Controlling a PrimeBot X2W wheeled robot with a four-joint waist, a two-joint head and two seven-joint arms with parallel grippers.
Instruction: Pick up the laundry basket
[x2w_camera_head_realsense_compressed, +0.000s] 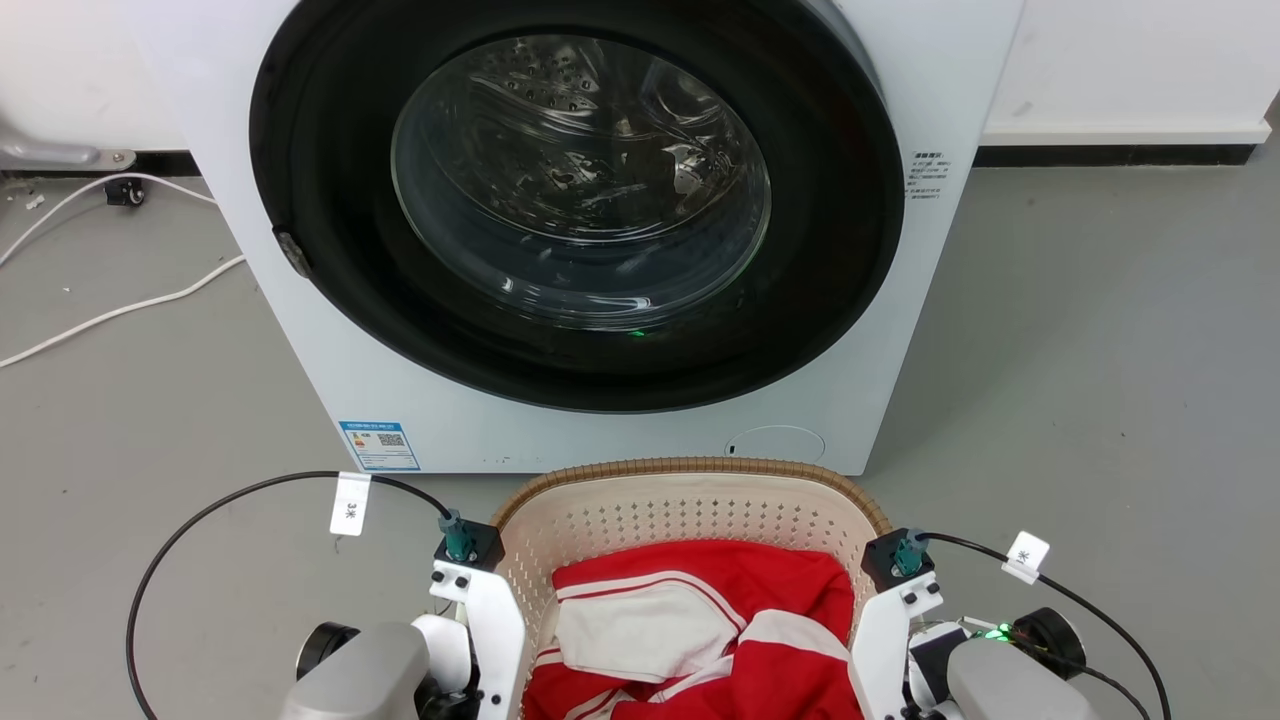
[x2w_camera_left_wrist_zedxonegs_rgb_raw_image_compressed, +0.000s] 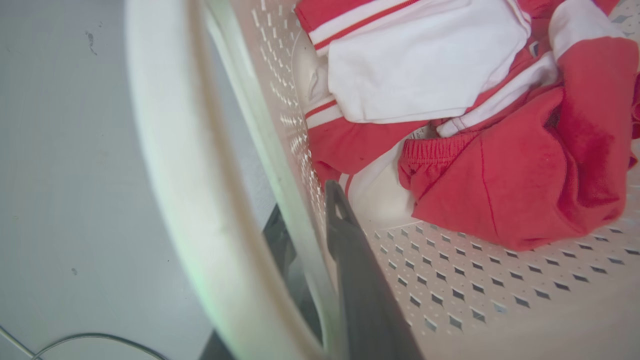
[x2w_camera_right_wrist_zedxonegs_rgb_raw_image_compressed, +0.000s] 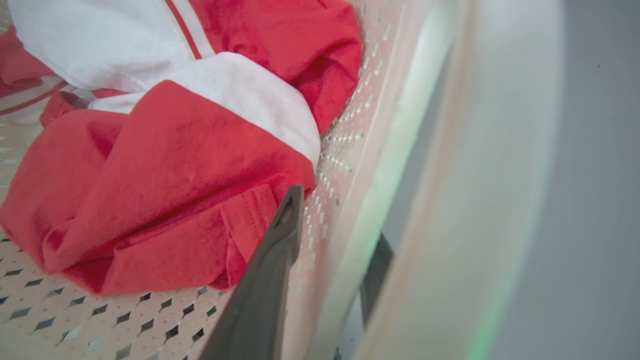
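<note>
Grey floor (x2w_camera_head_realsense_compressed: 1100, 350), washer (x2w_camera_head_realsense_compressed: 600, 440) standing behind. Basket (x2w_camera_head_realsense_compressed: 690, 512) sitting between hands, before washer. Left hand (x2w_camera_left_wrist_zedxonegs_rgb_raw_image_compressed: 306, 205), right hand (x2w_camera_right_wrist_zedxonegs_rgb_raw_image_compressed: 340, 217) each straddling own side wall, narrow, seemingly clamping it; both equally near.

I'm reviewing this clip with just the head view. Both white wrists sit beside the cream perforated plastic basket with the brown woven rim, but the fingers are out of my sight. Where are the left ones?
Observer: The left gripper straddles the cream perforated plastic laundry basket at its side wall, with one dark finger inside and the other outside.
Operator: And the right?
Observer: The right gripper straddles the opposite wall the same way, its inner finger next to the crumpled red and white garment.
Operator: Do the clothes cover the bottom?
Observer: No. Bare perforated floor shows near the fingers.
</note>
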